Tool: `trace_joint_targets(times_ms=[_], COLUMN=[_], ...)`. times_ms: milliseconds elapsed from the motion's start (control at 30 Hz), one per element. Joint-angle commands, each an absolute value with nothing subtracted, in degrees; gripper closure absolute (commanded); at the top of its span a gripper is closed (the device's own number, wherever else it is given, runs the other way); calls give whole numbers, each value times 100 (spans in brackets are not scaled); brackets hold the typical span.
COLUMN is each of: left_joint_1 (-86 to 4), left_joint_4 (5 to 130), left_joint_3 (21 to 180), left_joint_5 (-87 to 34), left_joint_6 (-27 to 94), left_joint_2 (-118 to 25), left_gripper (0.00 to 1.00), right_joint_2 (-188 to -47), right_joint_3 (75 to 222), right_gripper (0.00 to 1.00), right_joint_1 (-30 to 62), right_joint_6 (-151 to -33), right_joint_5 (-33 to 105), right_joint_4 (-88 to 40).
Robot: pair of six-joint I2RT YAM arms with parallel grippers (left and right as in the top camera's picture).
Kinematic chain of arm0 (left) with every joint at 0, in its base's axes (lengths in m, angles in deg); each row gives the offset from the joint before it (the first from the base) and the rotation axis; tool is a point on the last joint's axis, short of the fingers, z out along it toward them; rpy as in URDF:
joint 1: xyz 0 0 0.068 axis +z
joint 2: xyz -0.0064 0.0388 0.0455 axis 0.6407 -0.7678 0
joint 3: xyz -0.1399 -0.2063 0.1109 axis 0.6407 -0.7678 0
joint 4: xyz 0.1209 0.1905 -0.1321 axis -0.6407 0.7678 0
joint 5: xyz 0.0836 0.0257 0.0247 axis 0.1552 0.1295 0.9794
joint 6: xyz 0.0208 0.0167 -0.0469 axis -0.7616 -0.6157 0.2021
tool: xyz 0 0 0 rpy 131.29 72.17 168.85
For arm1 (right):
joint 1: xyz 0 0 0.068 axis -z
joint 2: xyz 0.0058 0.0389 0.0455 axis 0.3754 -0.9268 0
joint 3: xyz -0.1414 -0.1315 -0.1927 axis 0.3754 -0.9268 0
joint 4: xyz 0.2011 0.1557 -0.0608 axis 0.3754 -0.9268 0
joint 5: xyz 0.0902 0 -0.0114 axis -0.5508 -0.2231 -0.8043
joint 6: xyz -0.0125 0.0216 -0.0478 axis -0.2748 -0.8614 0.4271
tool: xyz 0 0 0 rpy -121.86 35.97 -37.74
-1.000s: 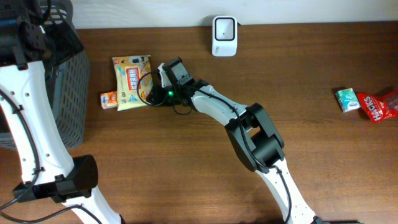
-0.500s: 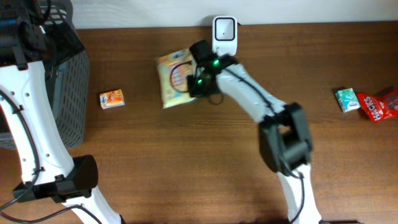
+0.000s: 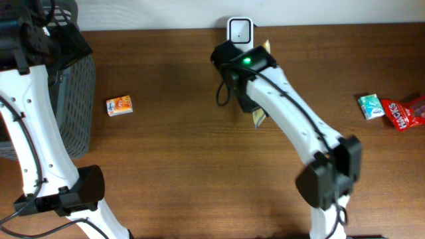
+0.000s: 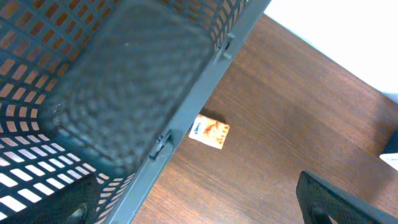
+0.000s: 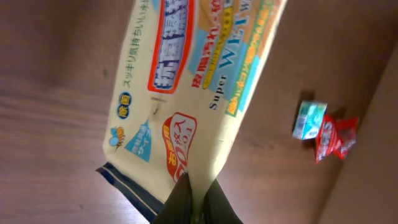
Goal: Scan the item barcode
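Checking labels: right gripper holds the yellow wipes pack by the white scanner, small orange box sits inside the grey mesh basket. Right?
No. The small orange box lies on the wooden table beside the grey mesh basket, as the overhead view shows. Right gripper does hold the yellow wipes pack by the white scanner.

yellow pack (image 5: 205, 81): "Super W…" in blue, cut off | blue disc: 除菌 | left-edge line: スッキリ気持ちいい | red oval: "20" with 枚入 | red packet (image 3: 402, 114), tabletop right edge: white lettering, too small to read | orange box (image 4: 209, 131): print illegible
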State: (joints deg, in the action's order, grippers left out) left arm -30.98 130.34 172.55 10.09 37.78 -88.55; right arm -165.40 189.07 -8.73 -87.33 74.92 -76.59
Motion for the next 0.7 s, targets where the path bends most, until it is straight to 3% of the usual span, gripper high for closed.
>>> trace_joint_targets(times_ms=[0, 267, 500, 533, 567, 600, 667], left_joint_1=[-3079, -3079, -3079, -3079, -3079, -3079, -3079], left_joint_4=[13038, 13038, 13038, 13038, 13038, 13038, 13038], left_joint_3=[17235, 17235, 17235, 17235, 17235, 17235, 17235], left_joint_5=[943, 939, 851, 853, 853, 856, 856], left_joint_6=[3638, 3640, 3640, 3640, 3638, 3640, 3638], left_joint_2=[-8903, -8903, -8903, -8903, -8903, -8903, -8903], left_gripper=[1, 1, 1, 1, 1, 1, 1], right_joint_2=[-16964, -17390, -17401, -17403, -17403, -17403, -17401], right_joint_3=[18898, 18907, 18924, 18924, 18924, 18926, 18926], right_gripper=[96, 96, 96, 94, 81, 77, 80], right_joint_1=[-917, -1035, -1951, -2071, -2204, -2316, -2467], right_joint_6=[-9072, -9069, -9063, -9065, -9065, -9065, -9069], right_joint_5=[7693, 7151, 6758, 6712, 6640, 6543, 6351], right_joint_4=[-8007, -8274, -7791, -7738, -7648, -7544, -7334])
